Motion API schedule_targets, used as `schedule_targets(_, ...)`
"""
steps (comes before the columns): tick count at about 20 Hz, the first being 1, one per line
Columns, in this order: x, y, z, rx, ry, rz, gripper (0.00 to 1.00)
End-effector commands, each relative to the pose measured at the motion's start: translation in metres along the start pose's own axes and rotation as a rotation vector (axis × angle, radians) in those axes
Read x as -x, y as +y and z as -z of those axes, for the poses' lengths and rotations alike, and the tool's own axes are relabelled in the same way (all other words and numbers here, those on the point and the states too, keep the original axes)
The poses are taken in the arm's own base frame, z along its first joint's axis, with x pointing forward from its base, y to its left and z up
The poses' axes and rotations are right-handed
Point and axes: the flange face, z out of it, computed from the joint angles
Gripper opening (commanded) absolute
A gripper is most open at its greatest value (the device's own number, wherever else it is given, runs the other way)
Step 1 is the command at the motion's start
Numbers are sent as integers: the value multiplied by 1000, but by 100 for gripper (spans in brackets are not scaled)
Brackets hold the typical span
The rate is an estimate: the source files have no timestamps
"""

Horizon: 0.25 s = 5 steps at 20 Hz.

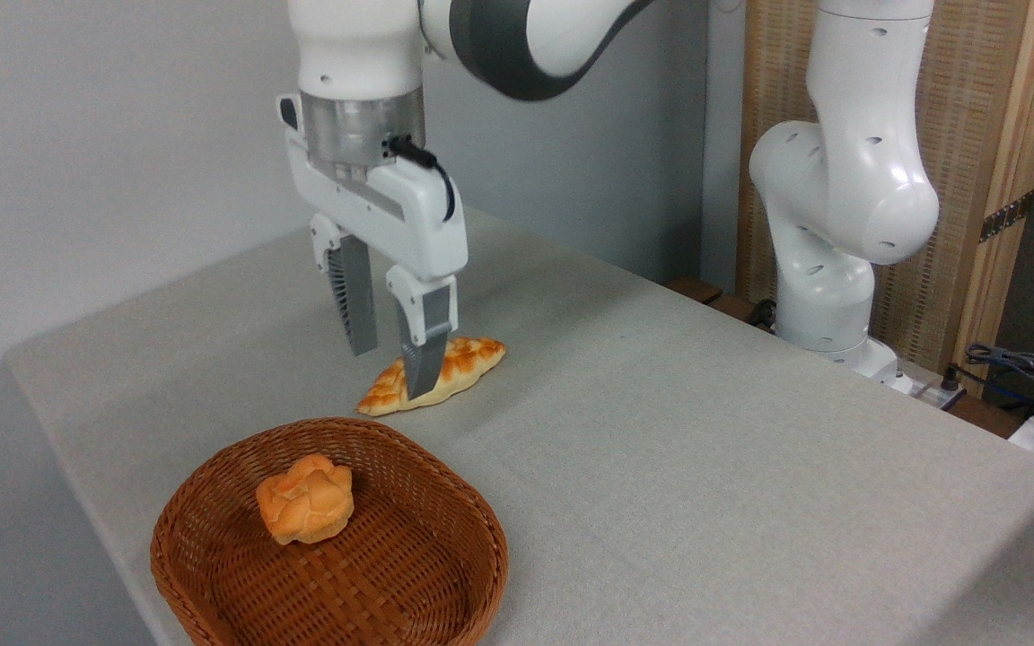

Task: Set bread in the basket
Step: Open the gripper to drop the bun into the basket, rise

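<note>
I see the bread (305,511) lying inside the basket (445,574), toward its left side. My tool (391,363) hangs above the worktop (705,431), fingers parted and gripping nothing, one finger in front of the braided loaf (463,359).

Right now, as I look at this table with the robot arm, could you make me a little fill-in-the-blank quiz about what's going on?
1. The round bread lies inside the ____.
2. The gripper is open and holds ____.
3. The long braided loaf lies on the ____, outside the wicker.
4. The basket is woven from reddish-____ wicker.

Missing words: basket; nothing; table; brown
</note>
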Motion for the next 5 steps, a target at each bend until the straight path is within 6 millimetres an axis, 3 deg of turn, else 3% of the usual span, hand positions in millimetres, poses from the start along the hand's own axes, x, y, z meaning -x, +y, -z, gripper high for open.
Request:
schedule_targets(1, 7, -2, 8, 6, -30, 26, 100)
schedule_targets(5, 6, -2, 9, -8, -38, 44, 100)
